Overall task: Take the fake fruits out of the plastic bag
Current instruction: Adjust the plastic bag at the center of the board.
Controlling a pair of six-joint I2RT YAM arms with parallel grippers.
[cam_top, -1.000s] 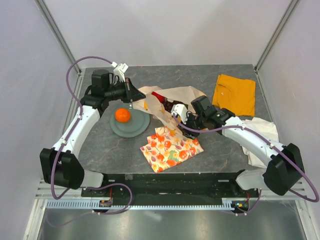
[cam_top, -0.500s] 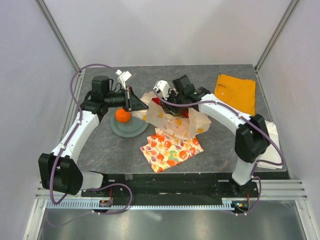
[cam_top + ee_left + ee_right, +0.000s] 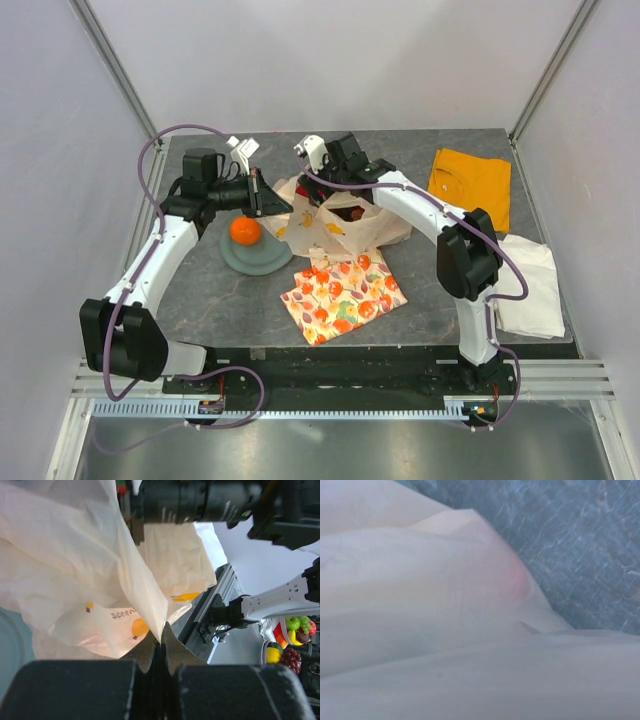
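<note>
The cream plastic bag lies at the table's middle back, its mouth facing the far side. My left gripper is shut on the bag's left edge and holds it up. An orange sits on the grey plate. My right gripper reaches over the bag's far side; its fingers are hidden by the film. Something dark red shows inside the bag. The right wrist view shows mostly bag film with a pink tint behind it.
A fruit-patterned cloth lies in front of the bag. A mustard cloth lies at the back right. A folded white cloth lies at the right edge. The grey tabletop shows beyond the film.
My right arm has swung from the bag's front right round to its far side. The bag has shifted and bunched. The left gripper keeps its hold.
</note>
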